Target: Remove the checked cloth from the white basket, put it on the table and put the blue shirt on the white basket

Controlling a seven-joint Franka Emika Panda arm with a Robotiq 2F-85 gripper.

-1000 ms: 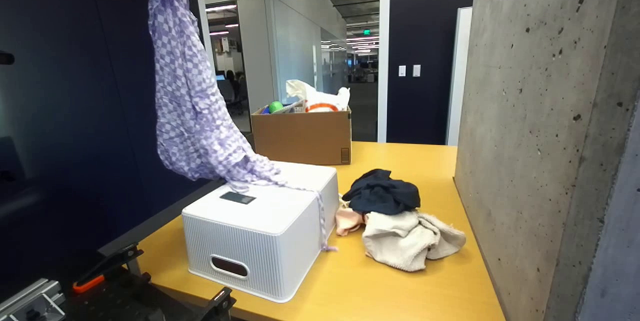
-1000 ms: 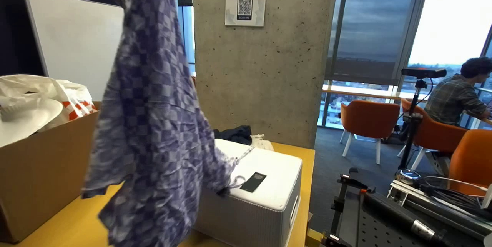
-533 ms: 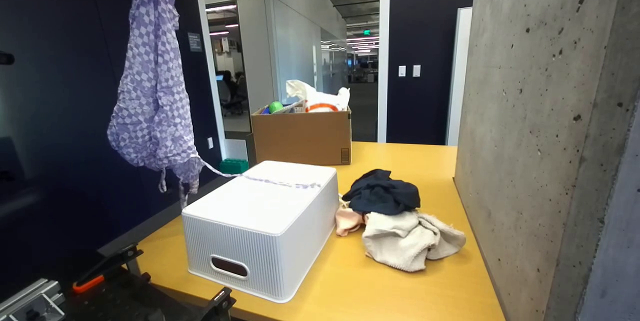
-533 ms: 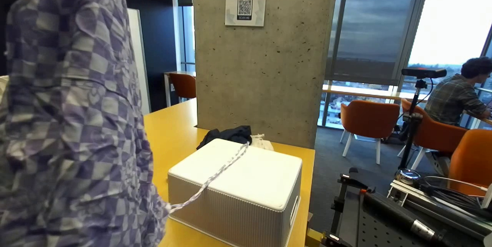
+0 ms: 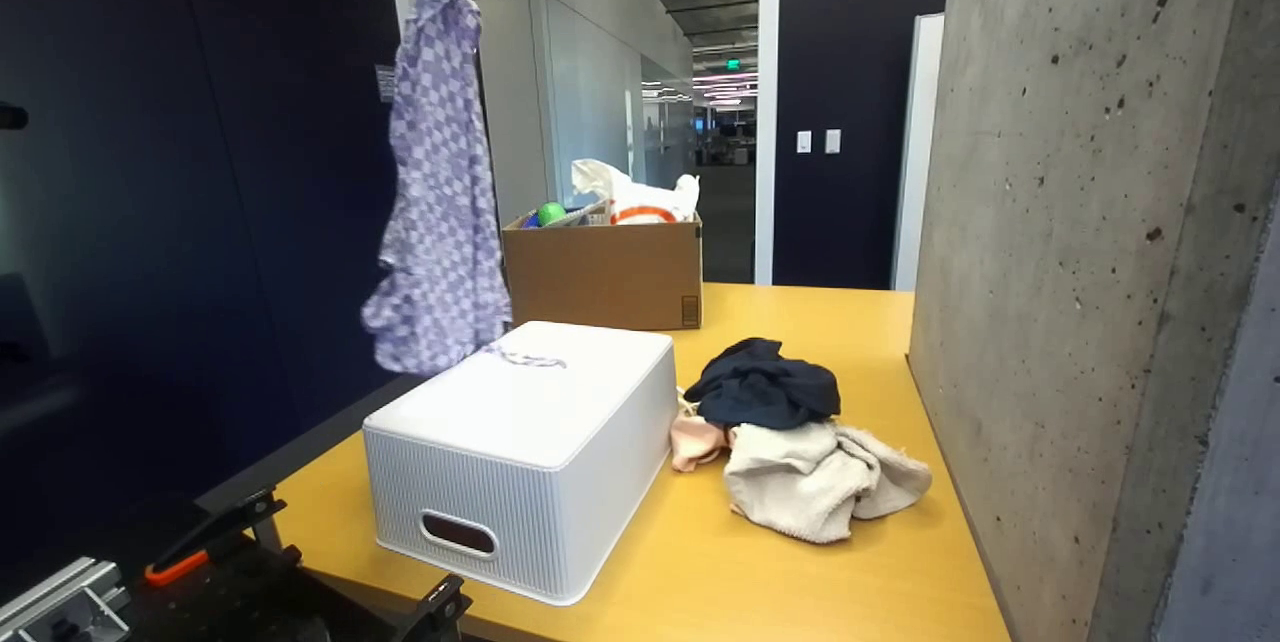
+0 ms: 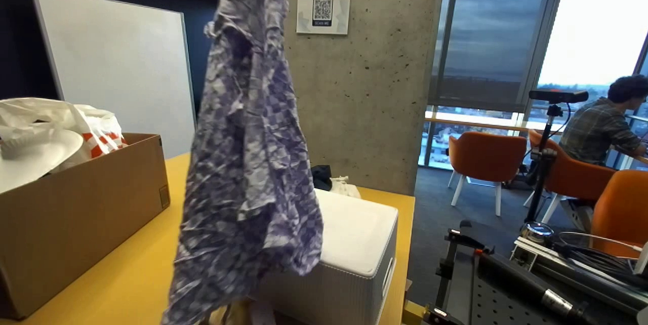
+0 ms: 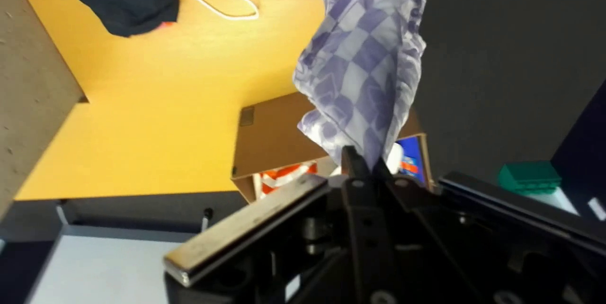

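Checked cloth (image 5: 445, 182) hangs from jaws pinched tight on its upper end, tie (image 5: 532, 360) lying on white basket (image 5: 525, 432) on yellow bench (image 5: 780, 592), blue shirt (image 5: 765, 387) bunched against beige cloth (image 5: 810, 482) beside basket, cardboard box (image 5: 605, 277) near.

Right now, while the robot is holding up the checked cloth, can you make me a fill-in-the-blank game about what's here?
1. The gripper is ____ (open or shut) on the checked cloth.
2. The blue shirt lies ____ (on or beside) the white basket.
3. The top of the table is the colour ____.
4. The cardboard box is the colour ____.

Missing words: shut; beside; yellow; brown.
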